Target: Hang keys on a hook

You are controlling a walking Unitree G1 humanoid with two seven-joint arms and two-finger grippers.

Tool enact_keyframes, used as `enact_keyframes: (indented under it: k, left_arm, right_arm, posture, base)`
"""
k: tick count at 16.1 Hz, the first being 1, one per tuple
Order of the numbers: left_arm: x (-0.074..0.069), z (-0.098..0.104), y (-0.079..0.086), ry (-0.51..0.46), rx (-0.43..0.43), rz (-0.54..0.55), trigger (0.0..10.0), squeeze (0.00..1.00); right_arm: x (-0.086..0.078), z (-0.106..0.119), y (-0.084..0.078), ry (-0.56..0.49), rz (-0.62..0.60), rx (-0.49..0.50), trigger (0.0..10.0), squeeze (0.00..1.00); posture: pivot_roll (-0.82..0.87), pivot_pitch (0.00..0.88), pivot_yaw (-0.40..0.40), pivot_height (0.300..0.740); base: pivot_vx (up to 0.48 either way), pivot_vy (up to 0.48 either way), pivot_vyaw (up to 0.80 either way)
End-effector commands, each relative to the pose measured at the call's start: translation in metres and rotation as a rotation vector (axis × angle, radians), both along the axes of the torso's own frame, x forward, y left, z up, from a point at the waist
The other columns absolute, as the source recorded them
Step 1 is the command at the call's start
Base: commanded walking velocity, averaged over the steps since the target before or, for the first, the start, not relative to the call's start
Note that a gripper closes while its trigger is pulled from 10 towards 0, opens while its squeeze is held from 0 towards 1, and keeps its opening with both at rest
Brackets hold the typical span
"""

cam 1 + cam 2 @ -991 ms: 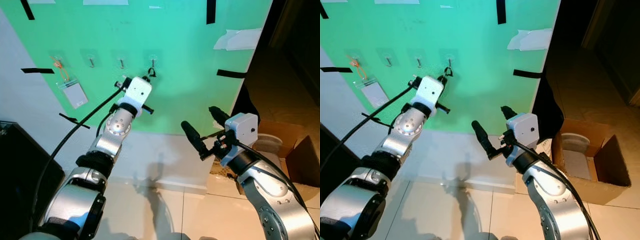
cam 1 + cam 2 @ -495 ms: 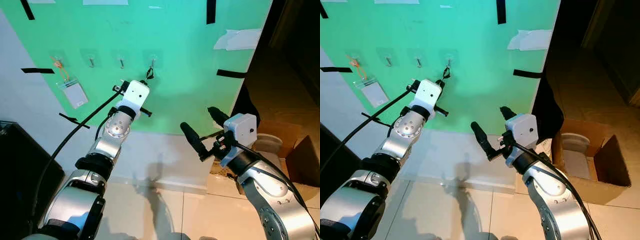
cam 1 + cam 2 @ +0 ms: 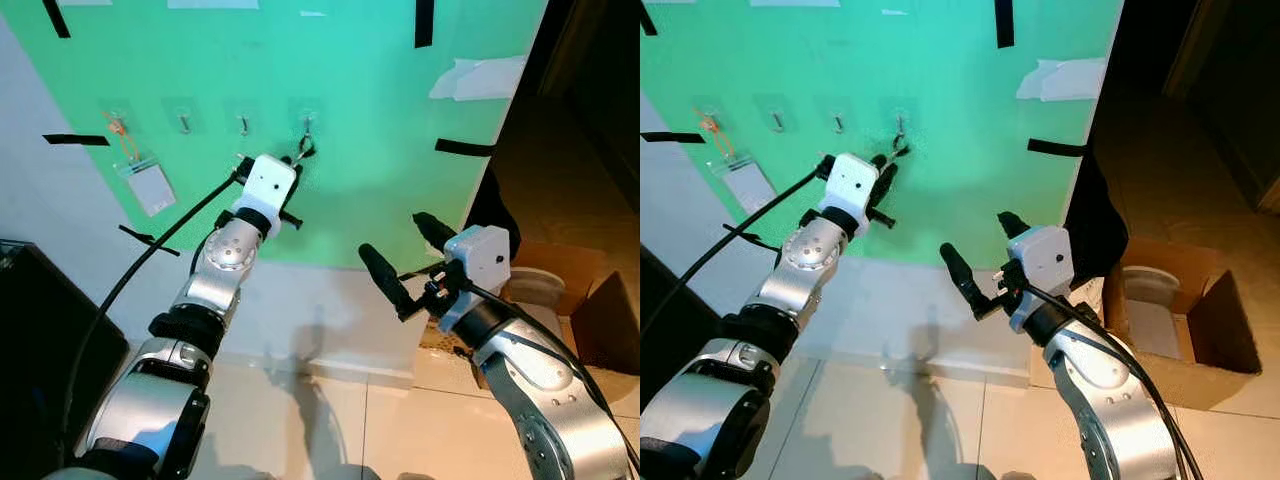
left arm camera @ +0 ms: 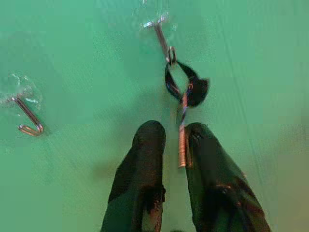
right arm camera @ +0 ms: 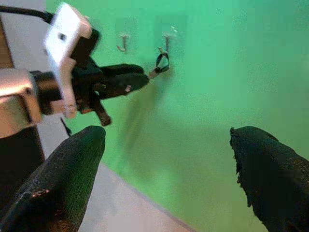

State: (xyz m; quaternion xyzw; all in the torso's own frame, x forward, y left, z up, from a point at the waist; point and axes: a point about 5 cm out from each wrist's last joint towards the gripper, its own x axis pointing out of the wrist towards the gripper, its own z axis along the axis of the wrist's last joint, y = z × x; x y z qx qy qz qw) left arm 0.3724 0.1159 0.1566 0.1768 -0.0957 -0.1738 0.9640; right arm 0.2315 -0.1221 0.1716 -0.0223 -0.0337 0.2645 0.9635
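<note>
On the green wall board (image 3: 370,120) a row of small metal hooks is stuck. The keys' ring sits on the rightmost hook (image 4: 161,36). From it hang a black strap loop (image 4: 186,87) and a key (image 4: 182,145). My left gripper (image 4: 175,130) is raised just below that hook, fingers a little apart, with the key lying against one finger and a gap on its other side. In the eye views the left gripper (image 3: 298,160) touches the hanging keys (image 3: 304,152). My right gripper (image 3: 396,235) is held wide open lower and to the right, holding nothing.
An ID badge on an orange lanyard (image 3: 145,182) hangs from the leftmost hook. Two bare hooks (image 3: 243,124) lie between. Black tape strips mark the board. A dark cabinet (image 3: 40,320) stands at the left, and a cardboard box (image 3: 1170,320) sits on the floor at the right by a dark doorway.
The left gripper dipped a little below the hook half a second ago and is now back up close to it. The right arm has barely moved.
</note>
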Motion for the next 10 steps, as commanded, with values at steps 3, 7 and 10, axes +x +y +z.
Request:
enact_keyframes:
  k: [3, 7, 10]
  left_arm:
    - [-0.003, 0.002, 0.008, 0.018, -0.058, -0.037, 10.0, 1.0]
    - [-0.009, -0.004, 0.018, 0.04, -0.1, -0.025, 10.0, 1.0]
    - [-0.022, -0.013, 0.037, 0.083, -0.119, -0.014, 10.0, 1.0]
  right_arm:
    - [0.006, -0.001, -0.005, 0.019, -0.058, 0.024, 10.0, 0.0]
    - [0.008, -0.014, -0.011, 0.083, -0.156, 0.015, 10.0, 0.0]
    - [0.006, -0.033, -0.026, 0.166, -0.333, 0.003, 10.0, 0.0]
  posture:
    - [-0.2, 0.0, 0.066, 0.74]
    - [-0.18, 0.0, 0.07, 0.74]
    - [-0.17, 0.0, 0.08, 0.74]
  base:
    - [0.0, 0.0, 0.0]
    - [0.0, 0.0, 0.0]
    - [0.0, 0.0, 0.0]
